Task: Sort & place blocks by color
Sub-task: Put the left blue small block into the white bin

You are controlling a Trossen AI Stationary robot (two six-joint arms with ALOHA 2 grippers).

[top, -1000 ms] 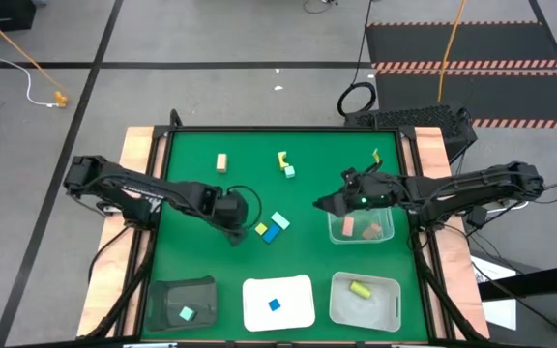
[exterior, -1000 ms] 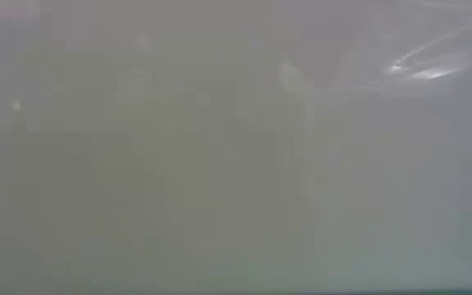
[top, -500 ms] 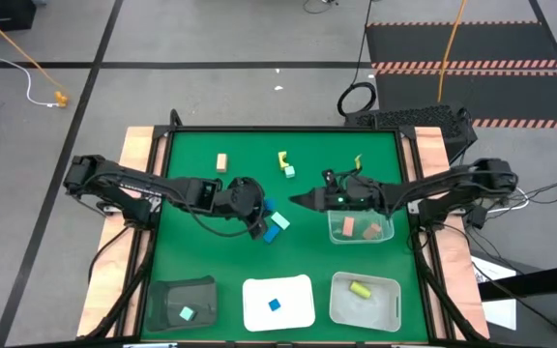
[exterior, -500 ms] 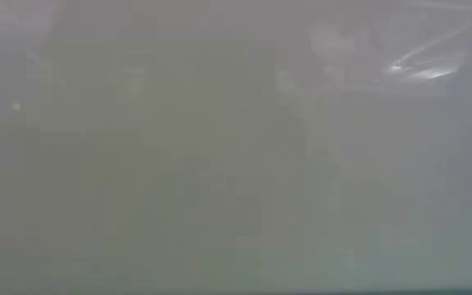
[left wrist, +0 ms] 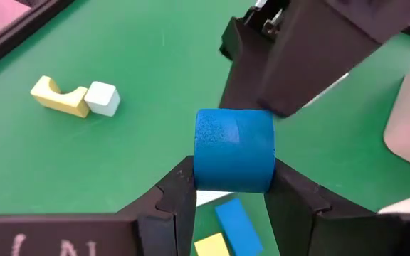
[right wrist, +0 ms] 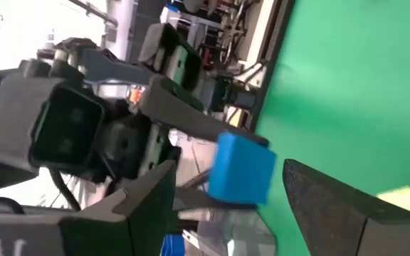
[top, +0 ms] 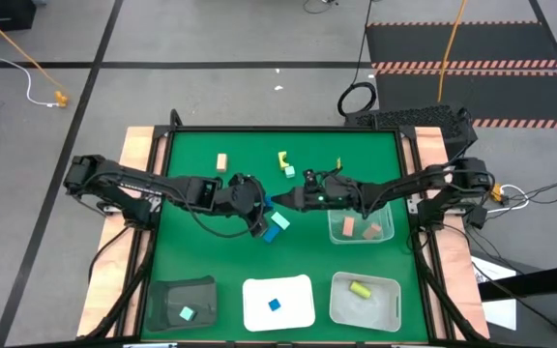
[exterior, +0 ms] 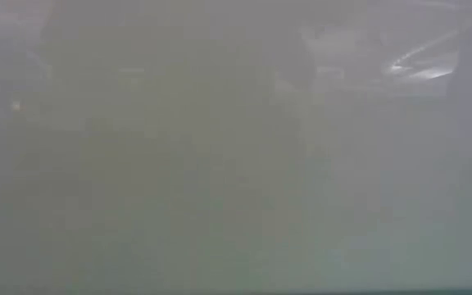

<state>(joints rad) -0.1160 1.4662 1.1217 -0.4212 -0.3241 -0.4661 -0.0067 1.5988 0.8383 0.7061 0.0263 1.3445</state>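
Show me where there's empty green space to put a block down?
The table is bare between the tan block and dark bin. The middle is crowded: left gripper, blue block, right gripper.

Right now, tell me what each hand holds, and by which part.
The left hand grips a blue block by its two opposite sides. The right hand stands open around it, holding nothing.

Two dark robot arms reach inward from opposite sides and meet near the middle. The left gripper (left wrist: 232, 186) has its two fingers clamped on a blue block (left wrist: 233, 149), held raised. The right gripper (right wrist: 226, 188) faces it, fingers spread wide on either side of that block.
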